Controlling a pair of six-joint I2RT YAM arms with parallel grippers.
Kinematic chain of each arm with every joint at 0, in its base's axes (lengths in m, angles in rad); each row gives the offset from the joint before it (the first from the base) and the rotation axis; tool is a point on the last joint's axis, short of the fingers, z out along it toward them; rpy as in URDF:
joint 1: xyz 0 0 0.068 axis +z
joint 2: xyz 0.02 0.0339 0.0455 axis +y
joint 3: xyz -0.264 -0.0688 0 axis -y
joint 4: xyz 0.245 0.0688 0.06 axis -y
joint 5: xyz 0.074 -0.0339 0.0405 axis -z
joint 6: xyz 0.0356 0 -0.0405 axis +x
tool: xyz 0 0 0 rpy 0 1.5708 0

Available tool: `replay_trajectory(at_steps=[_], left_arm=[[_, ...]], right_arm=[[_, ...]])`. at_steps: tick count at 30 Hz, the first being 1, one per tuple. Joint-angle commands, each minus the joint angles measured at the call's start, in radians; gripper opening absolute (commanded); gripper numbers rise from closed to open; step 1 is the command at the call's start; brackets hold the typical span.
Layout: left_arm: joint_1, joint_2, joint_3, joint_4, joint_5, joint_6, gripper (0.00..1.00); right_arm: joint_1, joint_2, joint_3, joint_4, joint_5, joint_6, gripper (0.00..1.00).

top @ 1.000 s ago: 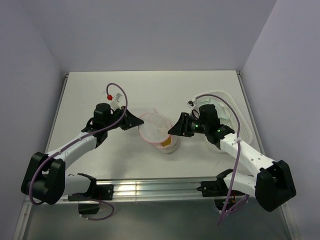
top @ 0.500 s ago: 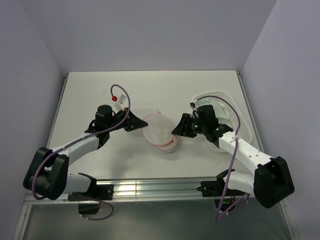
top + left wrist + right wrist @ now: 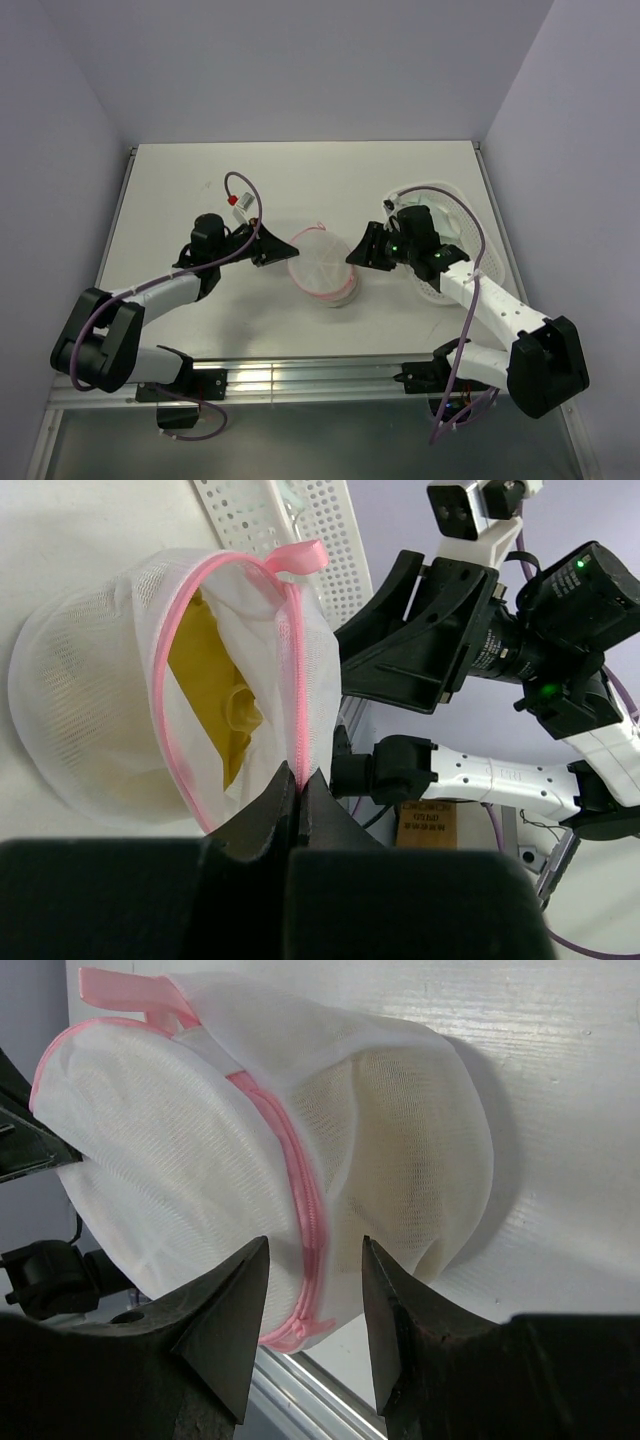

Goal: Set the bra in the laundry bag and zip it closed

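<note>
The laundry bag (image 3: 322,266) is a round white mesh pouch with a pink zipper rim, resting mid-table between both arms. The mustard-yellow bra (image 3: 215,695) lies inside it, seen through the open part of the rim in the left wrist view. My left gripper (image 3: 282,247) is shut on the bag's pink zipper rim (image 3: 298,730) at its left side. My right gripper (image 3: 357,256) is open, its jaws on either side of the pink zipper line (image 3: 300,1200) on the bag (image 3: 240,1150), close to it. The zipper pull (image 3: 305,1328) sits low on the rim.
A white perforated plastic basket (image 3: 468,250) stands at the right behind my right arm, with a pale garment in it. A metal rail runs along the table's near edge (image 3: 300,378). Grey walls close the left, back and right.
The left gripper has moved right and slightly down with the rim in it. The bag has tilted more upright, hiding the yellow inside from above. The right gripper has edged down and right.
</note>
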Motion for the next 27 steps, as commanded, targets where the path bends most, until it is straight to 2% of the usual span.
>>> replay_trajectory(at_steps=[1, 14, 27], left_arm=[[-0.003, 0.010, -0.009, 0.092, 0.050, -0.022, 0.00], [-0.003, 0.053, -0.026, 0.149, 0.071, -0.048, 0.00], [0.000, 0.040, -0.038, 0.141, 0.051, -0.048, 0.00]], right_arm=[[-0.009, 0.012, 0.043, 0.034, -0.034, -0.002, 0.50], [-0.010, 0.040, -0.016, 0.143, -0.134, 0.064, 0.47], [-0.026, -0.006, -0.072, 0.086, -0.108, 0.035, 0.48]])
